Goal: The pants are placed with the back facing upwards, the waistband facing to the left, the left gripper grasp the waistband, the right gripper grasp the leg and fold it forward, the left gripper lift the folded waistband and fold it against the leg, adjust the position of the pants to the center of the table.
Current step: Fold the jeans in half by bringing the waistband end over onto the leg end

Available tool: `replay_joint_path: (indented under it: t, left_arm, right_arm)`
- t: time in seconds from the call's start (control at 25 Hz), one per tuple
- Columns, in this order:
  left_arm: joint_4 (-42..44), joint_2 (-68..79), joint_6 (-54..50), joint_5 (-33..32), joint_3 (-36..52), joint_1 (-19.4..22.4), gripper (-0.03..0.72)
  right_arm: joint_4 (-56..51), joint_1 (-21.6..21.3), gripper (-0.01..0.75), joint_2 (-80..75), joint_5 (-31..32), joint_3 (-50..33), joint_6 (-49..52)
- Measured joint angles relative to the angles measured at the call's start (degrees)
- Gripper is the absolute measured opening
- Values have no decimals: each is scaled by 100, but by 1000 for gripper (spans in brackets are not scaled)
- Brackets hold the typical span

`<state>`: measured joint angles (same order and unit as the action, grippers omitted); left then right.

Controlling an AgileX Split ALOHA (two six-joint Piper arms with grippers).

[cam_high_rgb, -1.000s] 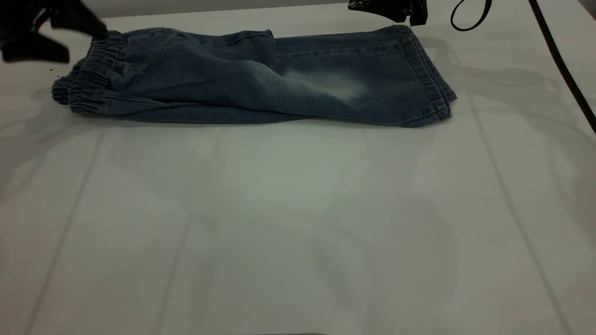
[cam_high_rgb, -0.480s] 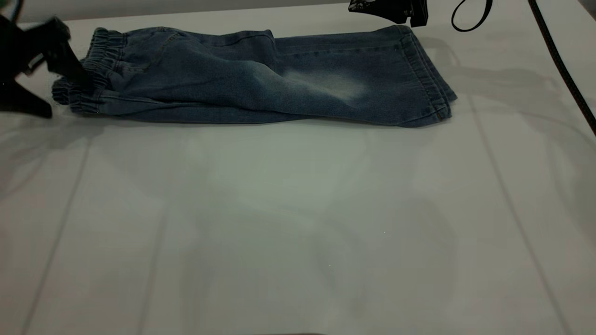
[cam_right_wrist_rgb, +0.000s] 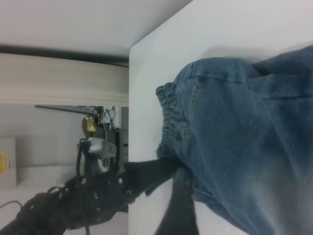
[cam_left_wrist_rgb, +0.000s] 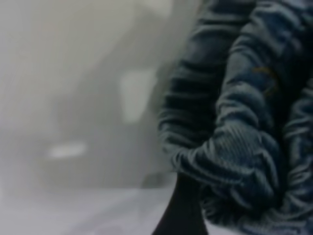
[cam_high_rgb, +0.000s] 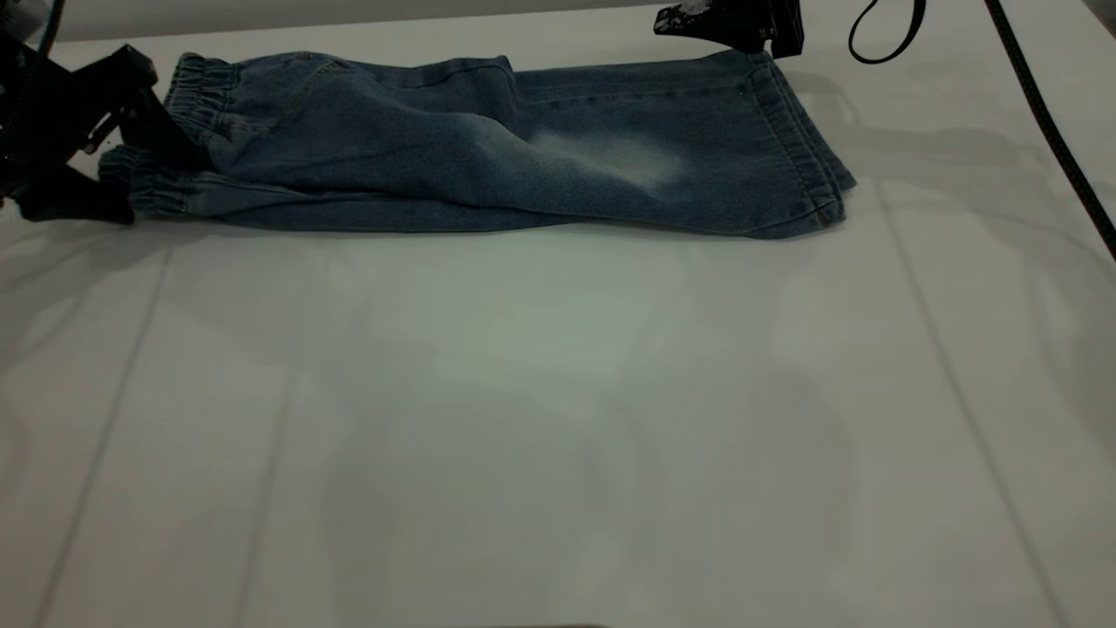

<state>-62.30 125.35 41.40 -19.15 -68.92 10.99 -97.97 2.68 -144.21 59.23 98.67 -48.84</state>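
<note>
The pants (cam_high_rgb: 436, 148) lie folded lengthwise along the far side of the table (cam_high_rgb: 558, 392), with the hems at the right. The leg (cam_high_rgb: 610, 157) with the whitish oval is on top. The puckered waistband (cam_high_rgb: 196, 96) points left. My left gripper (cam_high_rgb: 157, 179) is open and straddles the waistband's near end, one finger on top and one low beside it on the table. The right half of its wrist view is filled by the gathered band (cam_left_wrist_rgb: 234, 122) next to one finger (cam_left_wrist_rgb: 181, 210). My right gripper (cam_high_rgb: 724, 22) hovers open just behind the leg hem, holding nothing.
A black cable (cam_high_rgb: 1046, 113) runs down the table's right side, with a loop (cam_high_rgb: 881, 39) near the right arm. The table's left end (cam_right_wrist_rgb: 131, 122) is close behind the left gripper (cam_right_wrist_rgb: 156, 174). Wide bare tabletop stretches in front of the pants.
My left gripper dropped at the waistband's left end. The right gripper barely shifted.
</note>
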Motion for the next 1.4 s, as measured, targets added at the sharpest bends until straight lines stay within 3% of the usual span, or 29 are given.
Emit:
replay_joint_path:
  t: [0.32, 0.44, 0.52, 0.56, 0.96, 1.24, 1.4]
  left_arm:
    - [-989, 228, 595, 195, -7, -17, 462]
    - [-1176, 333, 608, 221, -13, -36, 292]
    - [-1243, 366, 612, 211, -13, -63, 132]
    - [-1270, 366, 619, 211, -17, -69, 104]
    - [-1273, -574, 979, -189, -17, -186, 86]
    - [-1238, -1392, 1072, -869, -12, -194, 86]
    - [-1171, -1711, 1233, -1103, -12, -194, 86]
  right_arm:
    - [18, 25, 552, 0, 34, 4, 4]
    - [38, 77, 552, 0, 34, 11, 111]
    - [168, 191, 552, 0, 14, 105, 317]
    - [334, 280, 552, 0, -53, 208, 416]
    - [2876, 1674, 551, -168, -1534, 1358, 2008]
    - [3043, 2192, 535, -995, -1769, 2089, 2298]
    - [3207, 2370, 528, -1270, -1547, 2618, 2379]
